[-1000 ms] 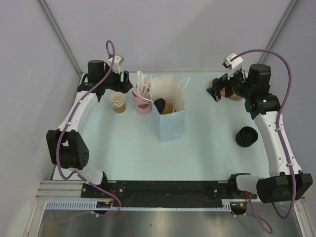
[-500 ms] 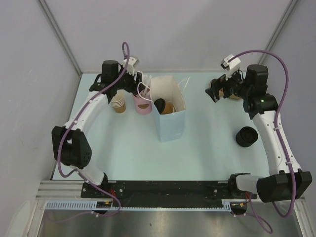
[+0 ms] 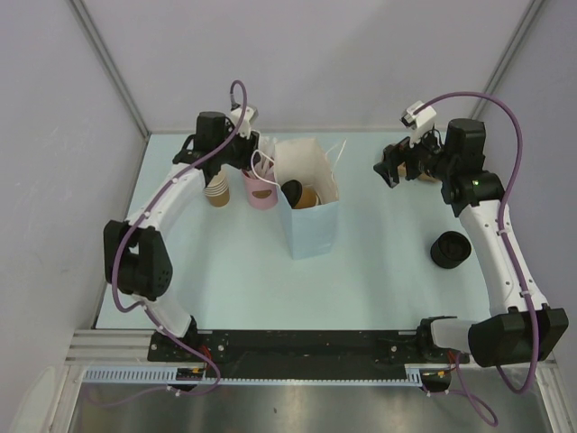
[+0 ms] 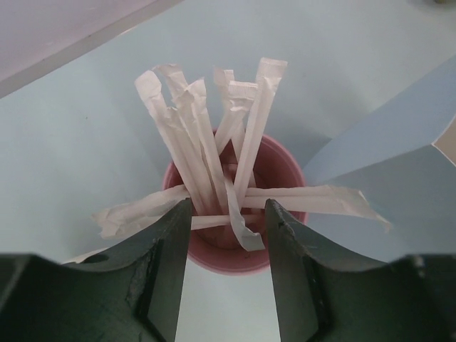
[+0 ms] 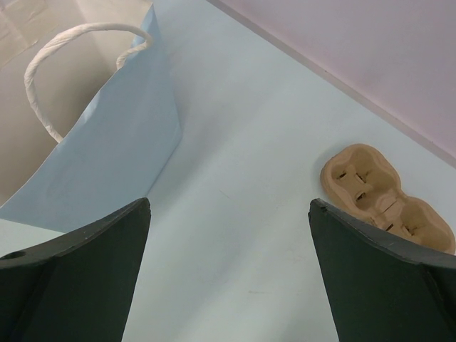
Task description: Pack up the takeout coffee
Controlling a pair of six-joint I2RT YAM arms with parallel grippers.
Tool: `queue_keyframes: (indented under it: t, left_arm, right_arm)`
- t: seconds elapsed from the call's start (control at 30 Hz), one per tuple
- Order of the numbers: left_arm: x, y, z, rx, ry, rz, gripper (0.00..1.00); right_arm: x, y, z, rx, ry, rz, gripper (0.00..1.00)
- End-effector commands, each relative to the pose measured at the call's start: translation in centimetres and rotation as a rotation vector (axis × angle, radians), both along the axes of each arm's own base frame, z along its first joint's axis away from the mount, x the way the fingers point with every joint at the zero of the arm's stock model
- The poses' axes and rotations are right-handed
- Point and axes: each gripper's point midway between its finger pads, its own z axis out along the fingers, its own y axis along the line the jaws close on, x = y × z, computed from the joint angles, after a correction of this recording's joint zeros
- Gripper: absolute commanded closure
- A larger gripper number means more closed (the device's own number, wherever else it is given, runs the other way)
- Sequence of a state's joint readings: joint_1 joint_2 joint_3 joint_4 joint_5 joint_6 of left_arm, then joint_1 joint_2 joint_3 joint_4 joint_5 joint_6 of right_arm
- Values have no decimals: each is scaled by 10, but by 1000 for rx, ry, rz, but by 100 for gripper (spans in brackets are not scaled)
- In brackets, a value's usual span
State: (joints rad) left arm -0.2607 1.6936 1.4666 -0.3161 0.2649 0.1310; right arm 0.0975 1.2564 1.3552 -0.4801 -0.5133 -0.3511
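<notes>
Kraft-brown paper coffee cup with black lid [image 3: 306, 197] sits tilted inside light-blue paper bag [image 3: 311, 230]; light, crushable, grip mid-wall. Left fingers [image 4: 167, 271] half-open around white wrapped straws [image 4: 206, 142], no sure hold; right fingers [image 5: 78, 256] wide, empty

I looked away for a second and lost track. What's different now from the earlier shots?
The left gripper swung right from the tan cup stack to the pink cup, its jaws narrowing around the straws, nothing gripped yet. The right gripper stayed put, open. Paper bag and takeout coffee unchanged.
</notes>
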Motion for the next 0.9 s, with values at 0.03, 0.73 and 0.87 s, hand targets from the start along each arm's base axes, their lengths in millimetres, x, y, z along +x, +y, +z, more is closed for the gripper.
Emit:
queue_keyframes:
  t: [0.03, 0.73, 0.87]
  left_arm:
    - [15, -4, 24, -2, -73, 18, 55]
    - [5, 2, 52, 39, -135, 28, 85]
    - [-1, 3, 64, 49, -147, 14, 85]
  right_arm:
    - [4, 5, 6, 13, -30, 17, 4]
    - [3, 6, 5, 13, -27, 24, 4]
    - [4, 5, 4, 12, -24, 22, 4]
